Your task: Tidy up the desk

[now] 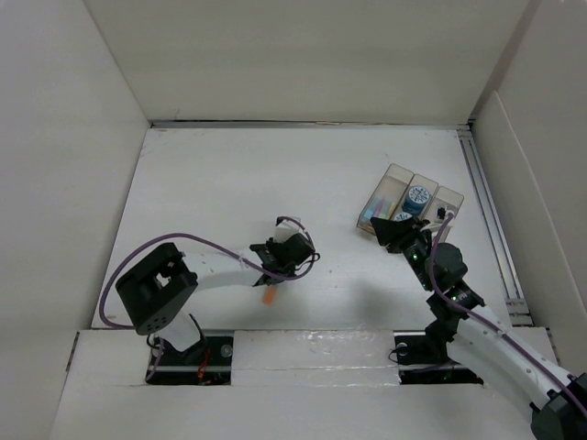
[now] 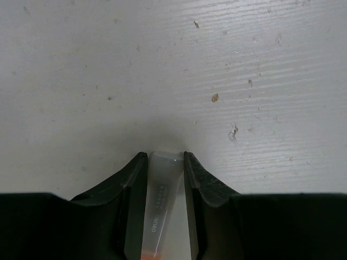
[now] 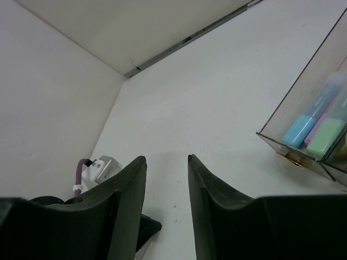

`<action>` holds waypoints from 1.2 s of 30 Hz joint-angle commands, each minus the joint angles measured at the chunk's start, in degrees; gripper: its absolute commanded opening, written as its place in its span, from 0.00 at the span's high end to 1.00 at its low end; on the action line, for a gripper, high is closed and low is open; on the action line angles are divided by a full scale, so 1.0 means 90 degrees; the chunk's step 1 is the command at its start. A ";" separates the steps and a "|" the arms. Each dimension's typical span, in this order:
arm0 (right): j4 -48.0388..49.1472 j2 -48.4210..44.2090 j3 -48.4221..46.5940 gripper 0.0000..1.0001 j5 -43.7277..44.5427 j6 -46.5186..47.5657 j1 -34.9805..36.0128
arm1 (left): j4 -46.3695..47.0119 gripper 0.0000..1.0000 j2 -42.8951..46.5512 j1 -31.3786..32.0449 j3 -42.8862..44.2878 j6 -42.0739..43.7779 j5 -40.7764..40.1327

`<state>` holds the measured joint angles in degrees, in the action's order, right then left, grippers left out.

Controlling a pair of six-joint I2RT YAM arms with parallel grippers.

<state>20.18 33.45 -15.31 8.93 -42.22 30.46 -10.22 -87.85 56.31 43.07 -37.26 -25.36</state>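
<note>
From above, the white table (image 1: pixel 229 183) fills the floor of the walled pen, with a metal rail (image 1: pixel 488 206) along its right edge. The left pincer (image 1: pixel 271 280) hangs over the table's near middle, and an orange tip pokes out below it. The right pincer (image 1: pixel 401 233) sits just beside the near end of a clear three-part tray (image 1: pixel 451 195) at the right. The tray's left compartment holds highlighters (image 1: pixel 381 209), the middle one two blue round things (image 1: pixel 417 197), and the right one something small and dark that I cannot make out.

In the left wrist view, the left pincer pinches a pale stick (image 2: pixel 162 200) between both fingers (image 2: pixel 135 200), close above the scuffed table. The stick's near end is orange. A row of tiny print runs along it, and below that a few letters look like "neo"; the rest is too small to read.

In the right wrist view, the right pincer's jaws stand apart with only bare table between them. At the right edge, the tray's corner shows blue, pink and green highlighters behind its wall. No label on them can be read.
</note>
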 commanded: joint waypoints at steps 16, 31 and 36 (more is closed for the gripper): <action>0.0257 -0.0133 -0.0262 0.58 0.0092 0.0091 0.0044 | 0.0695 1.00 -0.0346 -0.0300 0.1405 0.0652 0.0376; -0.0026 -0.0767 -0.0232 0.58 0.0258 0.0101 0.0044 | 0.2013 1.00 -0.1488 -0.1022 0.3612 0.1190 0.2045; -0.0094 -0.0855 -0.0232 0.58 0.0278 0.0111 0.0044 | 0.2239 1.00 -0.2327 -0.1140 0.4910 0.1210 0.3060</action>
<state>18.85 26.15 -15.31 10.70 -42.00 30.46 4.89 -106.76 45.84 80.38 -27.38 -5.63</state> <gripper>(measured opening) 0.423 0.239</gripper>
